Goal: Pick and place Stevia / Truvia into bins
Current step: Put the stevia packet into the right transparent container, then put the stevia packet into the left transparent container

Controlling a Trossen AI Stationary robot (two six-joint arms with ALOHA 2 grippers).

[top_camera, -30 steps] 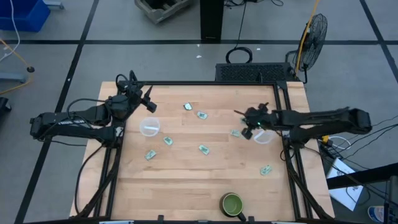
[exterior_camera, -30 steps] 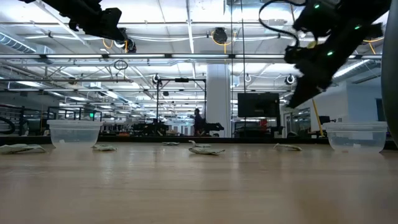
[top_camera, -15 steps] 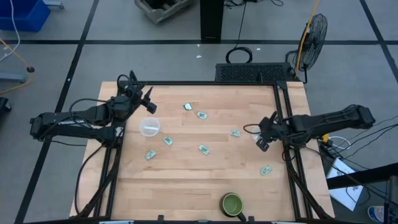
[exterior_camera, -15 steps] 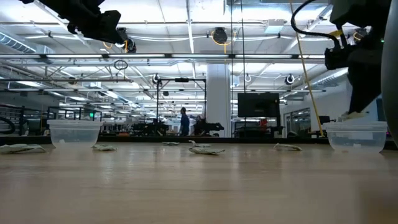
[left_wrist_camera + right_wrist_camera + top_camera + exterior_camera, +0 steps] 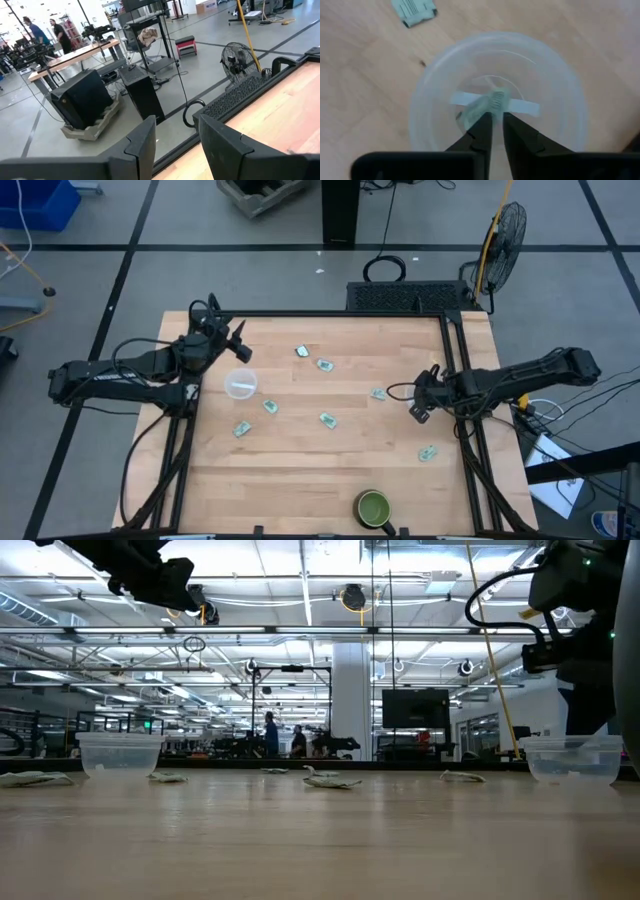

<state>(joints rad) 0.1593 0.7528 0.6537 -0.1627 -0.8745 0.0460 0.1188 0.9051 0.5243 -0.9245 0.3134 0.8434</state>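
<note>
My right gripper (image 5: 497,119) points down into the right translucent cup (image 5: 560,95), opening above a pale green and white sachet (image 5: 492,102). In the high view the gripper (image 5: 419,408) covers that cup near the table's right edge. The left cup (image 5: 240,384) stands upright on its base at the table's left. Several more sachets lie flat on the wood, among them one (image 5: 378,393) just left of the right gripper and one (image 5: 428,452) nearer the front. My left gripper (image 5: 236,343) hovers open above the far left corner, touching nothing. My right gripper holds its two fingertips (image 5: 485,125) slightly apart above the sachet, pointing down. It grips nothing; the sachet is past the tips inside the cup, let go. A white strip (image 5: 525,106) lies behind it; I cannot tell what it is.
A green dark-rimmed bowl (image 5: 373,506) sits at the near edge. A black frame (image 5: 340,317) runs round the table. Bare wood (image 5: 300,470) lies between the sachets and the near edge. People move in the room behind, in the low view (image 5: 270,735).
My right gripper has moved toward the table's right and near edges, away from the sachet on the wood, and come down over the right cup, with its fingers now at the cup's mouth. The sachets on the table and my left arm have stayed put.
</note>
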